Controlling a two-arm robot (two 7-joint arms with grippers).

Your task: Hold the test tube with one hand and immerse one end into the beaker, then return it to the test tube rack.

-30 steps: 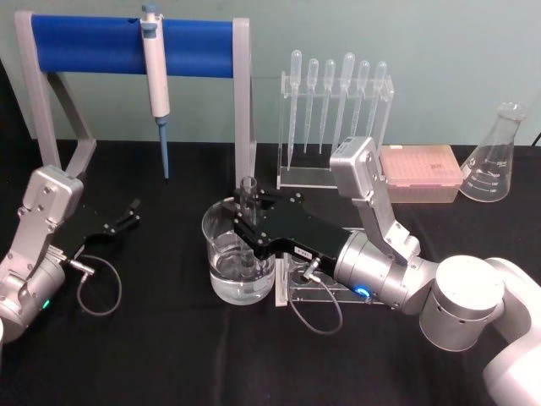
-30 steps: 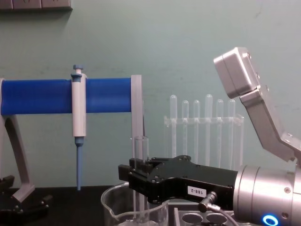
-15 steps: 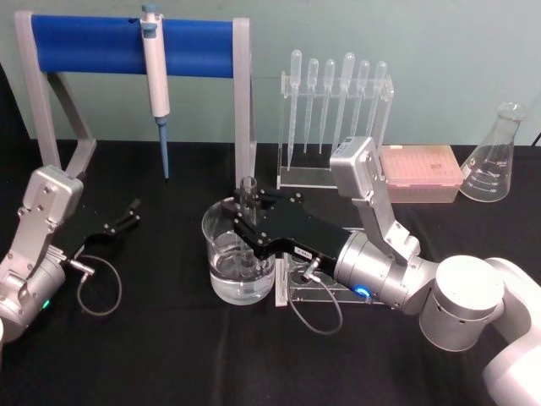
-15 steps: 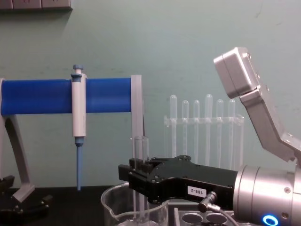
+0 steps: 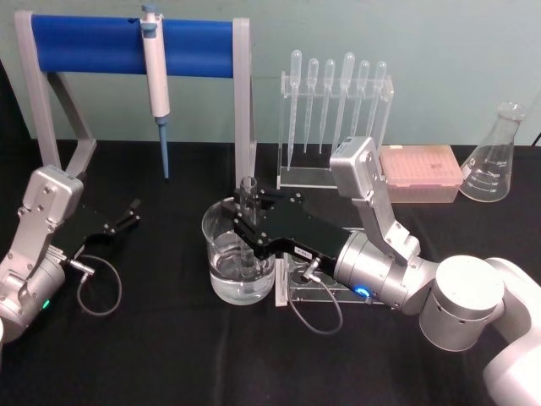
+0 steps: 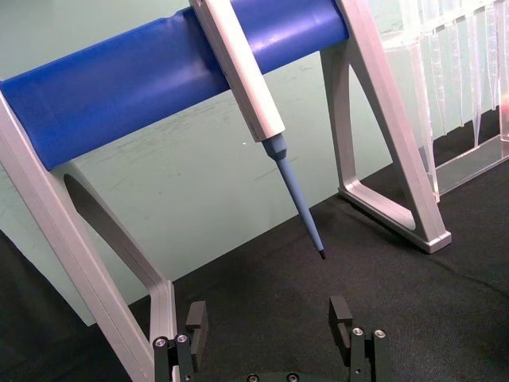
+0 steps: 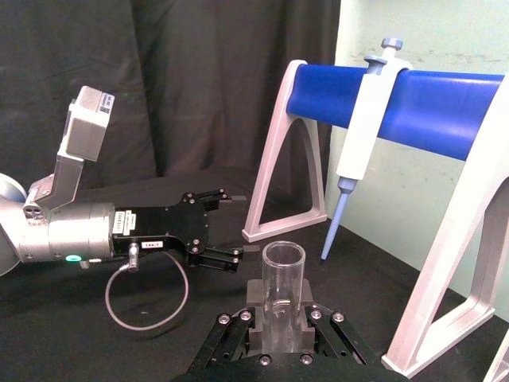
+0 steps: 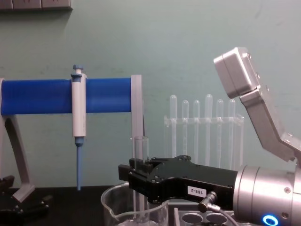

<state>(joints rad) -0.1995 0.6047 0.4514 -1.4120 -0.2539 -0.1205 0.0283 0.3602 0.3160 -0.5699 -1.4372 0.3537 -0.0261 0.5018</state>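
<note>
The right pincer (image 5: 247,227) reaches in from the right side, low over the black counter (image 5: 169,355), and it's clamped on the test tube (image 5: 248,196) roughly midway up its length. The tube stands upright, with its open rim poking up above the black fingers and its rounded end down inside the beaker (image 5: 218,254). The beaker has clear liquid in its lower part, and the tube's bottom looks to be dipped into it, over toward the right side of the glass. From chest height you can see the tube's rim sticking up past the pincer, with the beaker's edge just below.

The test tube rack (image 5: 296,292) is a clear one. It sits on the counter just right of the beaker, tucked under the right wrist with its blue ring light glowing.

The left pincer (image 5: 128,213) is parked way over on the left of the counter, well apart from the beaker. Its fingers are spread apart with nothing between them.

Along the back there's a stand with a fat blue bar (image 5: 93,42), and a white-and-blue pipettor (image 5: 155,76) hangs off it tip down. Right of that is a clear holder of bulb pipettes (image 5: 336,93), then a pink tip box (image 5: 420,167), and a conical flask (image 5: 493,161) at the far right.
</note>
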